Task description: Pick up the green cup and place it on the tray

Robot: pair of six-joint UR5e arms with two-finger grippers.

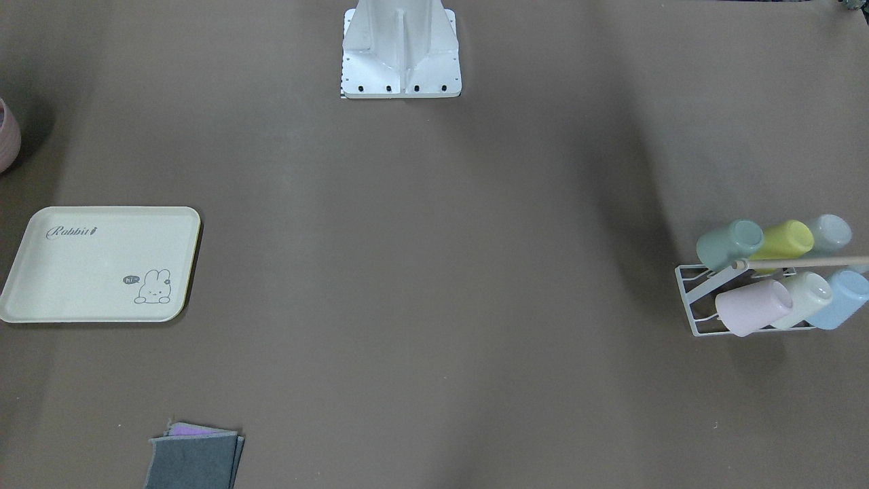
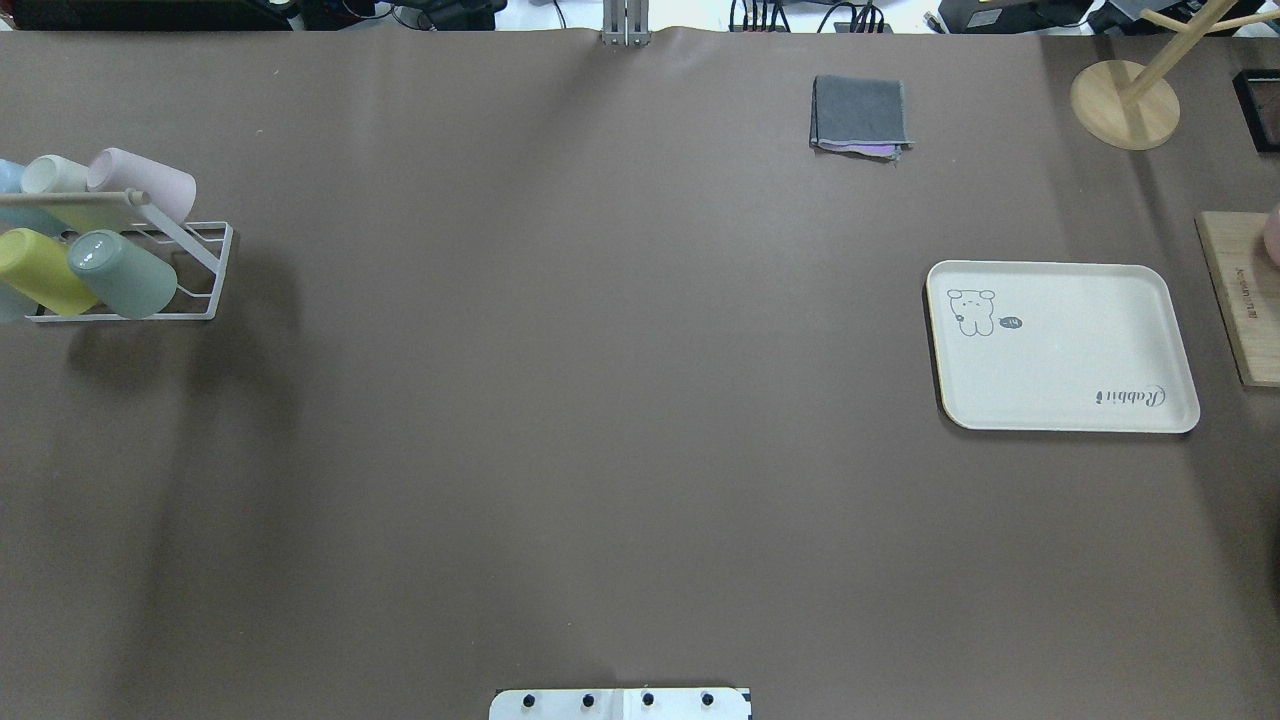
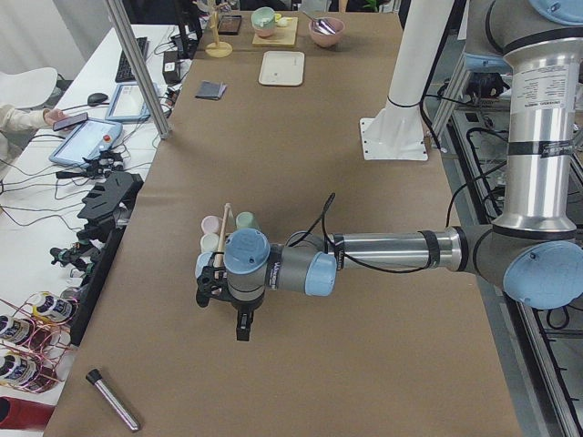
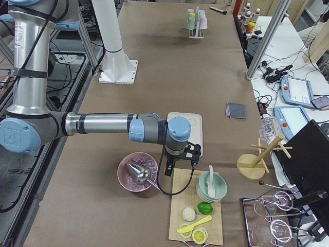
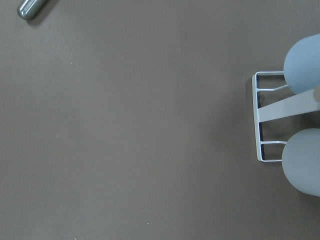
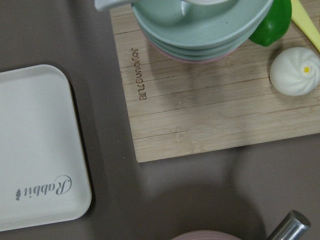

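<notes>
The small dull green plastic cup (image 2: 122,274) lies tipped over on the white wire rack (image 2: 214,268). It is at the end of the rack that faces the flat cream tray with the bunny drawing (image 2: 1060,345), in the row on the robot's side. The tray is bare and sits far across the brown table (image 2: 600,400) from the rack.

The left claw (image 3: 225,308) hangs over the table just past the rack's other end, where the blue cups (image 1: 838,295) are. I cannot tell if it is open or closed. The right claw (image 4: 180,165) is far from the rack, out past the tray, and I cannot tell about it either. I see no cup in either claw.

A few things could go wrong from here.

- **Wrong cup:** The bright yellow-green cup (image 2: 40,272) touches the green cup on the rack. The claw could grab it by mistake, or pinch both at once.
- **Bumping the rod:** The long wooden rod (image 2: 60,197) runs along the top of the rack, close to the cups. A claw coming down could hit it.
- **Dragging the rack:** The rack looks light. If the green cup is pulled sideways and not slid off the way it leans, the whole rack may move and the pale pink cup (image 2: 145,182) and the others may fall.
- **Dropping the cup:** The cup looks smooth, so a loose grip could let it slip on the long trip from the rack.
- **Bad landing:** If it is let go while tilted, it may roll off the tray's low edge.
</notes>
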